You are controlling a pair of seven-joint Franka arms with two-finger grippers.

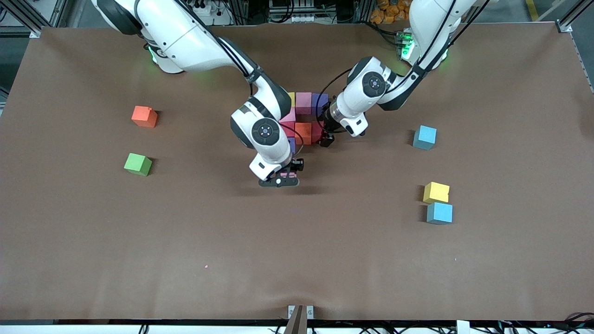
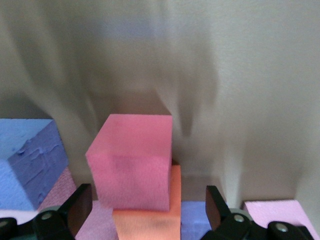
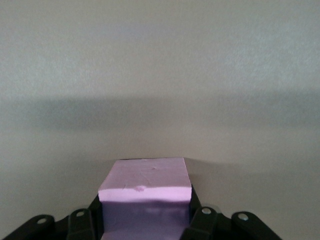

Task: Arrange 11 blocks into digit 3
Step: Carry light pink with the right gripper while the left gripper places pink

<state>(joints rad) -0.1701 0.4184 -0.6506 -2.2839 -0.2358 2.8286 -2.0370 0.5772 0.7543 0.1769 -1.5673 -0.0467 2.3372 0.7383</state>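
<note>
A pink block (image 3: 145,192) is gripped between the right gripper's (image 1: 279,181) fingers, above the desk (image 1: 297,260). The half-built digit 3 (image 1: 304,118) lies mid-desk. There, the left gripper's (image 1: 326,140) fingers are spread wide around a red block (image 2: 132,167), not touching it.

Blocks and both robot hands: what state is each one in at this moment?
Left gripper: open, beside a red block in the cluster.
Right gripper: shut on a pink block.
Block cluster: touching, unfinished.
Orange block: loose on the table.
Green cube: loose.
</note>
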